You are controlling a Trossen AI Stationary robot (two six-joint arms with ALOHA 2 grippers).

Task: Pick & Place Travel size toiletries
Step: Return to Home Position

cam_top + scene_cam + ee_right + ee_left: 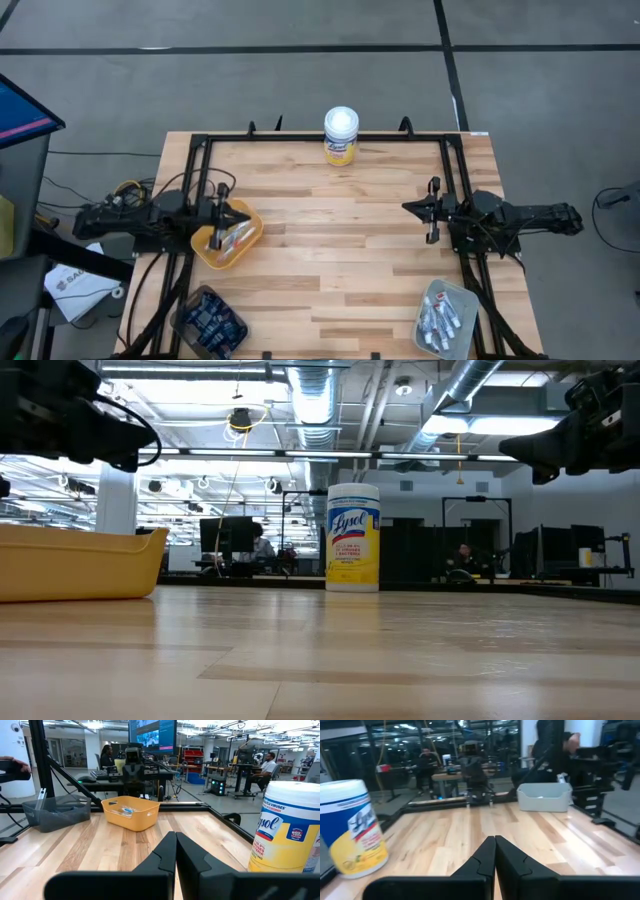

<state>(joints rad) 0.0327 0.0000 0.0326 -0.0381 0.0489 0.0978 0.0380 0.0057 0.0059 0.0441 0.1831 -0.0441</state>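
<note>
The travel size toiletries lie in three bins. White tubes and thin toothbrushes [230,237] fill the yellow bin [255,232], several white tubes [443,322] the grey bin [425,310], and dark tubes [212,322] the dark bin at the near left corner. My left gripper [247,212] hangs shut and empty above the yellow bin's far right corner; the left wrist view shows its fingers [495,840] closed together. My right gripper [405,207] is shut and empty too, raised over bare wood at the table's right; its fingers [175,836] meet in the right wrist view.
A tall yellow canister with a white lid [341,135] stands at the far edge's middle [353,537]. A black frame [300,139] runs along the table's far and side edges. Bare wood lies between the two arms. People sit at desks in the room beyond the table.
</note>
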